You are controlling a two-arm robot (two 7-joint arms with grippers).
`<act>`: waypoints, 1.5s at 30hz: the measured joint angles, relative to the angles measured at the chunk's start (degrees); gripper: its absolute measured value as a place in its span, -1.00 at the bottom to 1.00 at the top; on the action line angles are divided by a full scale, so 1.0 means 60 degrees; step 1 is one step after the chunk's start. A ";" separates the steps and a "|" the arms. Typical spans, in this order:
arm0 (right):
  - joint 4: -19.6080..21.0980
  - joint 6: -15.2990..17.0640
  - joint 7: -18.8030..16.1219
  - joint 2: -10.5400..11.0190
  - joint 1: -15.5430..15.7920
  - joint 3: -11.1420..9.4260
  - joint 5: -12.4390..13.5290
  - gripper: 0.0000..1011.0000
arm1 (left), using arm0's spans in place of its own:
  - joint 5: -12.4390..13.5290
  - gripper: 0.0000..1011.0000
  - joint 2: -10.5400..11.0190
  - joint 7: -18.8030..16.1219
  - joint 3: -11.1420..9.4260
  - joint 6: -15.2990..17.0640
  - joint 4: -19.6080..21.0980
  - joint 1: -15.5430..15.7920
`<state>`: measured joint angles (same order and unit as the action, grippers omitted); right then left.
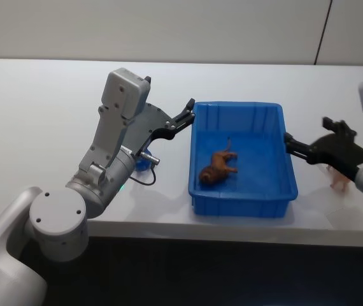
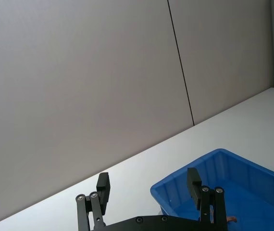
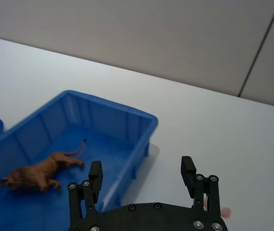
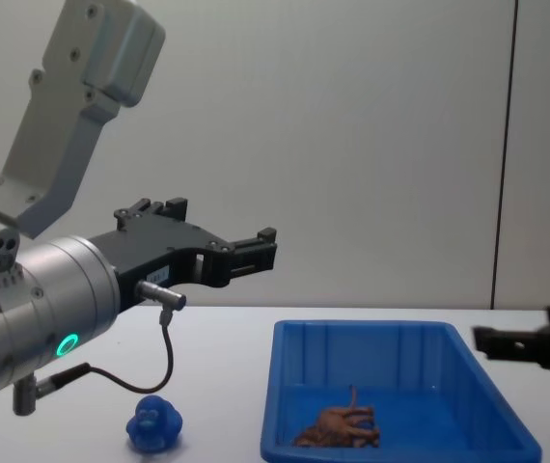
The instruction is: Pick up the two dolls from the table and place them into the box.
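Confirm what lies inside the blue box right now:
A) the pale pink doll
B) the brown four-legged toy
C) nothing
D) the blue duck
B: the brown toy lies on the floor of the box, while the blue duck sits outside it, on its left.

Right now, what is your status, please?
Left gripper open, empty, beside bright blue plastic bin. Right gripper open, empty, opposite side. Brown lion toy inside bin; round blue duck, pale pink toy on table. Nothing blocks bin.
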<state>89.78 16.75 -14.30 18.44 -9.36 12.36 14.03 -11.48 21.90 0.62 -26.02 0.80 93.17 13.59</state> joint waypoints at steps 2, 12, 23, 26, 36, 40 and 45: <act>0.0064 0.0016 0.0199 0.0090 0.0136 -0.0053 -0.0016 0.98 | 0.0000 0.98 0.0000 0.0000 0.0000 -0.0001 0.0000 0.0000; 0.0192 0.0160 0.0834 0.0355 0.0551 -0.0245 -0.0035 0.98 | 0.0000 0.98 0.0000 0.0000 0.0000 -0.0001 0.0000 0.0000; -0.0088 0.0499 0.1075 0.0374 0.0578 -0.0306 0.0002 0.98 | 0.0000 0.98 0.0000 0.0000 0.0000 0.0000 0.0000 0.0000; -0.0230 0.0603 0.1082 0.0338 0.0525 -0.0306 0.0023 0.98 | 0.0000 0.98 0.0000 0.0000 0.0000 -0.0001 0.0000 0.0000; -0.0649 0.0922 0.1104 0.0201 0.0342 -0.0261 0.0044 0.93 | 0.0000 0.98 0.0000 0.0000 0.0000 0.0000 0.0000 0.0000; -0.0785 0.1012 0.1139 0.0150 0.0288 -0.0246 0.0064 0.74 | 0.0000 0.98 0.0000 0.0000 0.0000 0.0000 0.0000 0.0000; -0.0885 0.1086 0.1180 0.0106 0.0256 -0.0240 0.0111 0.46 | 0.0000 0.98 0.0000 0.0000 0.0000 0.0000 0.0000 0.0000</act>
<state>84.47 23.26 -7.22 19.07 -7.83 10.91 14.69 -11.48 21.89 0.62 -26.02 0.79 93.17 13.59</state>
